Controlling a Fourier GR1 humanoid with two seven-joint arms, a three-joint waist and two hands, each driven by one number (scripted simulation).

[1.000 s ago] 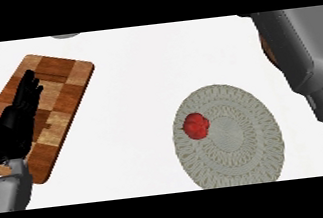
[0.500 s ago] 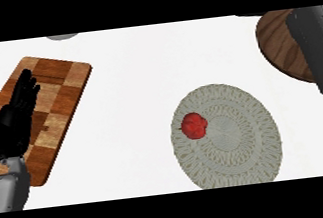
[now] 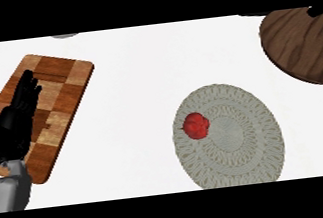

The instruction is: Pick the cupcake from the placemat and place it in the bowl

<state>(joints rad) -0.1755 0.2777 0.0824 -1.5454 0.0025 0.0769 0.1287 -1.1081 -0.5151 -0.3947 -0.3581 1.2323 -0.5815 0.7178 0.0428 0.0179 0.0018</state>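
One small red cupcake (image 3: 196, 125) sits at nine o'clock on the round grey woven placemat (image 3: 231, 136), while the left robot hand (image 3: 14, 127) rests wide over the wooden chopping board (image 3: 60, 92).

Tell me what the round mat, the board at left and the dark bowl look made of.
Placemat: looks woven, grey fibre or cord, with concentric ribbed rings, matte. Cutting board: wood, a patchwork of light and dark brown blocks, with slight sheen. Bowl: likely dark wood, with visible grain streaks; it could be a wood-look finish.
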